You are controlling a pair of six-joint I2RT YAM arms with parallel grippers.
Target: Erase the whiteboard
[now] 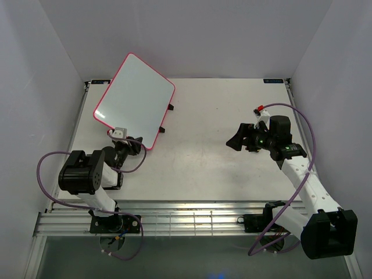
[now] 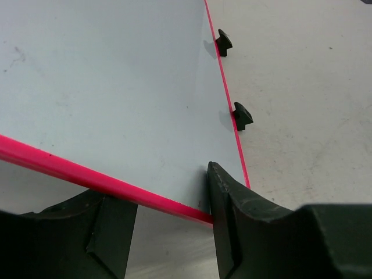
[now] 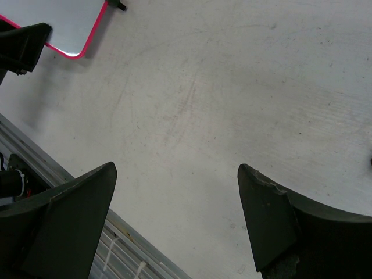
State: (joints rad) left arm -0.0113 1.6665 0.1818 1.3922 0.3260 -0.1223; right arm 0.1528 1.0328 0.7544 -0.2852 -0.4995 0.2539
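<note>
White walls point(image 1: 203, 35) are seen closing in a pale tabletop point(image 1: 221, 145) on three sides. The whiteboard point(image 1: 135, 99) is found at the far left, turned at an angle and seemingly tilted, its far corner rising in front of the back wall. No writing can be made out on its face.

The left gripper point(image 2: 160, 192) is placed at the board's near corner. Its jaws are parted, with the pink edge point(image 2: 87, 174) running between them: one finger is seen under the edge, the other over the face by the corner. No firm clamp is shown, though light contact cannot be ruled out. The right gripper point(image 1: 235, 140) is held released and empty over the bare right side of the tabletop, well apart from the board.

Several risks can be judged from here. If the board is propped on the lower finger, it may drop or slide once that support is withdrawn, and the small black feet point(image 2: 241, 115) along its side may skid. The corner could be caught by a finger as the gripper is pulled back, so that the board is dragged or swung towards the left wall. A hard drop might also shift the board out of easy reach.
</note>
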